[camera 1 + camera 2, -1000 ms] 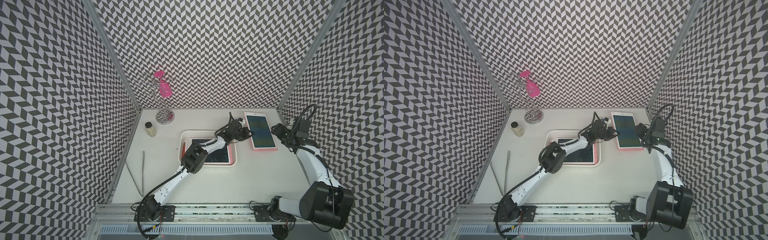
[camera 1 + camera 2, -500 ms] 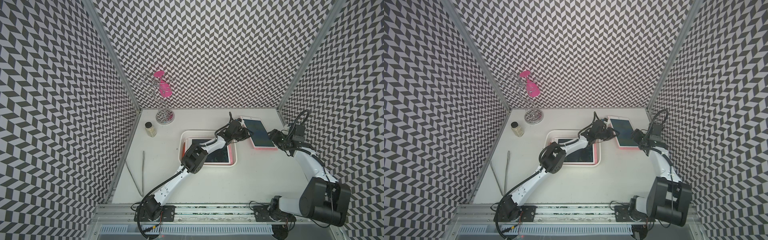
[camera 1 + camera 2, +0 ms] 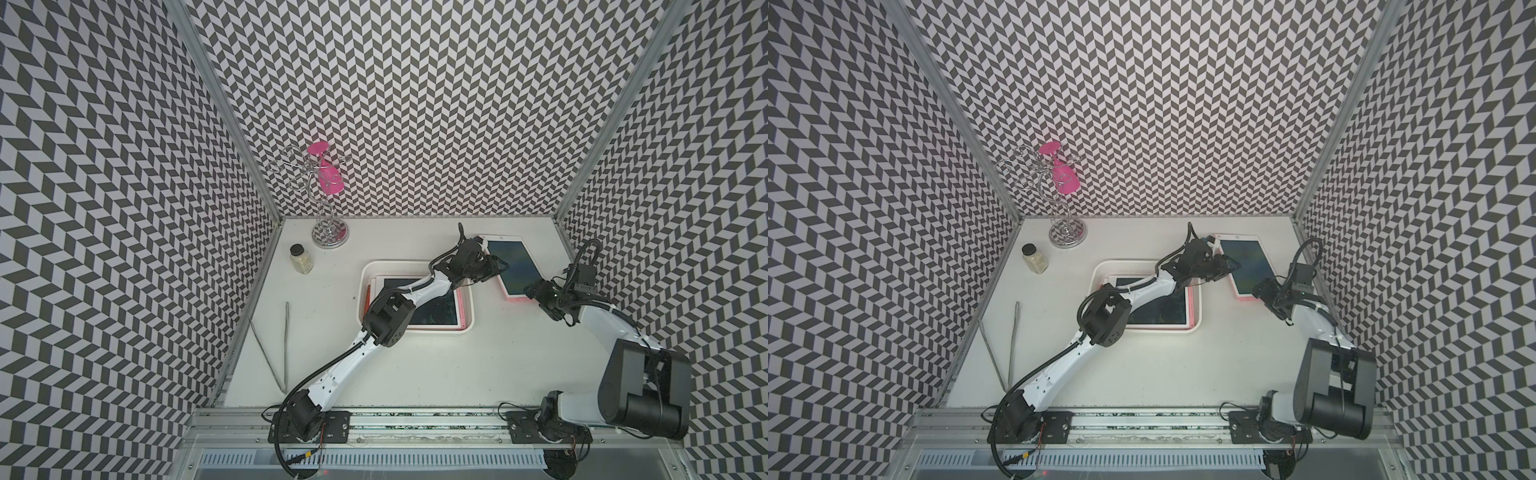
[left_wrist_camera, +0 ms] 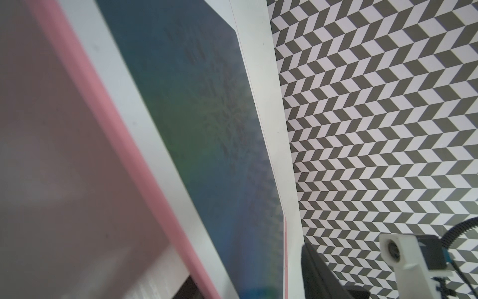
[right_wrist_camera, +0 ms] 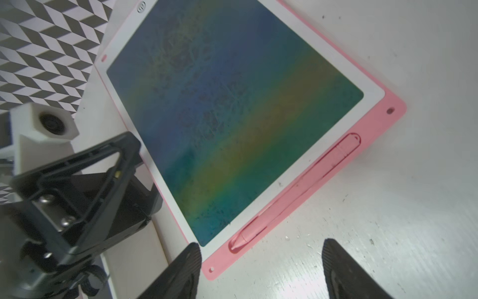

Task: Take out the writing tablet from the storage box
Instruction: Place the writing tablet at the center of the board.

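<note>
- Right wrist view: the right gripper [image 5: 260, 259] has its jaws apart with nothing clamped. The pink-framed writing tablet [image 5: 232, 116] lies on the table [image 5: 401, 207] just ahead of it, outside the box, with a near corner beside one fingertip [image 5: 186, 264].
- Its long axis runs away from this gripper toward the back wall [image 3: 415, 124]. The short end holding the stylus [image 5: 297, 191] faces the gripper.
- In a top view, the left gripper [image 3: 494, 266] sits at the tablet's long edge. I cannot tell whether it grips that edge.
- The storage box [image 3: 468, 307] lies behind the left gripper, under its forearm, with a second tablet [image 3: 432, 316] inside. The left arm is probably the nearer one to it.
</note>
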Controlling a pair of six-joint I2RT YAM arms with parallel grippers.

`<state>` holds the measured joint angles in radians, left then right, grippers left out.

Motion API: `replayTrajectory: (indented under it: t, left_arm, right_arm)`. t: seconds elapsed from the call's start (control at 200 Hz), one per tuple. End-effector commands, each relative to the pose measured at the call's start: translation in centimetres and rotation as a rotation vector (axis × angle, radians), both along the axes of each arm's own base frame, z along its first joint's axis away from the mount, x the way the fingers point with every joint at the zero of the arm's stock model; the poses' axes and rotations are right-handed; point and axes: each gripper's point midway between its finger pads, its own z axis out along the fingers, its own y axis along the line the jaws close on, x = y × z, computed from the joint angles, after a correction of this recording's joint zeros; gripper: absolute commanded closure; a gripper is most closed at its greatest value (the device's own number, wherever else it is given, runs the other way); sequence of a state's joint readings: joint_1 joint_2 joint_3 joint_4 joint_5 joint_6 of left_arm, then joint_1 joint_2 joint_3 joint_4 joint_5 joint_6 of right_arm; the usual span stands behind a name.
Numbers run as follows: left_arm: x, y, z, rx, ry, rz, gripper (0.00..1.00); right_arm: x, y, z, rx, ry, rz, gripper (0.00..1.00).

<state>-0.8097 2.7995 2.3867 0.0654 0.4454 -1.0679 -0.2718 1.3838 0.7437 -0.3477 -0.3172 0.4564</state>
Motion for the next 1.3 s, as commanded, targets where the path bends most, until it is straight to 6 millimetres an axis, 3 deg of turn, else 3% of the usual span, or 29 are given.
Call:
replayTrajectory:
  t: [0.0, 0.205, 0.526, 0.891, 1.162, 1.297]
  left_arm:
    - [1.8, 2.2, -2.3, 0.069, 0.043, 0.049, 0.48]
    - [2.7, 3.4, -3.0, 0.108, 0.048, 0.075, 0.45]
    - [4.3, 5.9, -3.4, 0.254, -0.005, 0.148, 0.43]
    - [4.7, 6.5, -2.4, 0.315, -0.064, 0.172, 0.42]
    - [4.4, 6.5, -1.9, 0.33, -0.078, 0.164, 0.43]
    - [4.4, 7.3, -0.3, 0.345, -0.108, 0.173, 0.45]
  right_arm:
    - [0.2, 0.3, -0.4, 0.029, -0.008, 0.0, 0.24]
    - [0.0, 1.9, -1.9, 0.143, 0.02, 0.016, 0.22]
    - [0.9, 4.1, -2.3, 0.335, 0.0, 0.012, 0.2]
    - [2.5, 4.7, -1.3, 0.441, -0.039, -0.017, 0.2]
    - [2.5, 5.6, -2.1, 0.484, -0.019, -0.008, 0.21]
    - [2.4, 6.2, -2.5, 0.496, -0.012, -0.011, 0.21]
